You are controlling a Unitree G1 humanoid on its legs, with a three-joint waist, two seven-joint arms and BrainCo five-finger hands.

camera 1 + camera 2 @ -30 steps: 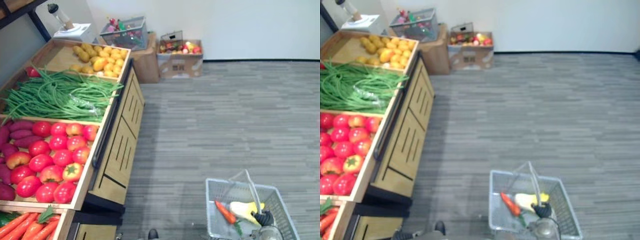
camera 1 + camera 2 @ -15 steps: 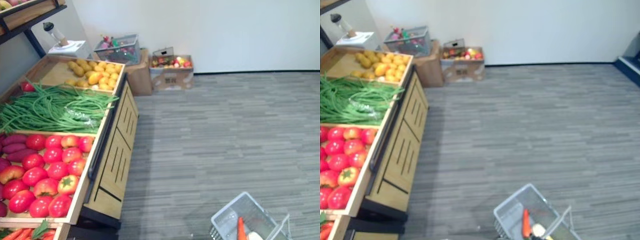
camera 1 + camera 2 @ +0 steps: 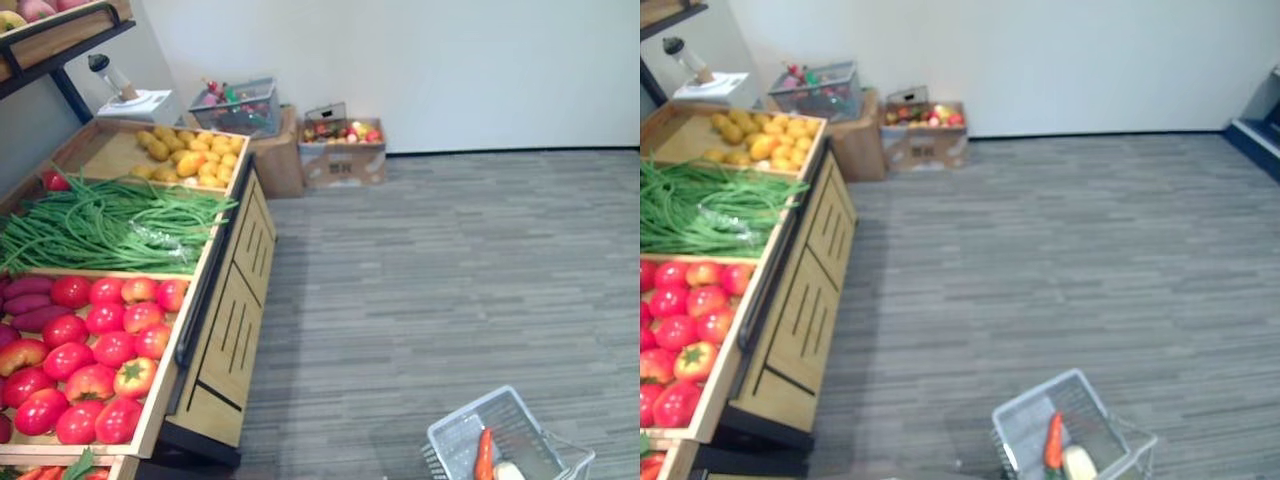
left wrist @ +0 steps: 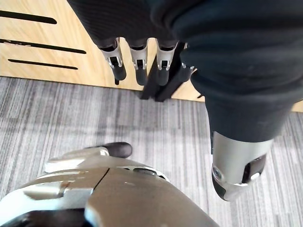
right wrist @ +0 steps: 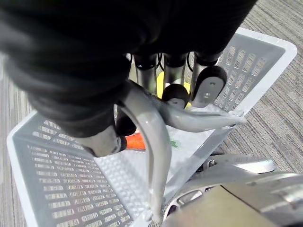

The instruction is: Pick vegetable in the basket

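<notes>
The left hand (image 4: pixel 137 56), fingers hanging straight, is beside the surface (image 3: pixel 235 320), nearer its tomatoes (image 3: pixel 95 350) than the right hand (image 5: pixel 175 71), curled round the handle (image 5: pixel 158 137) of the basket (image 3: pixel 455 450).

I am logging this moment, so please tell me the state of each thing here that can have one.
Basket: loaded, held by its handle.
Carrot: lying in the basket.
Pale vegetable: lying in the basket beside the carrot.
Right hand: shut on the handle.
Left hand: open, empty.
Cardboard box: open, produce inside.
Tomato tray: full.
</notes>
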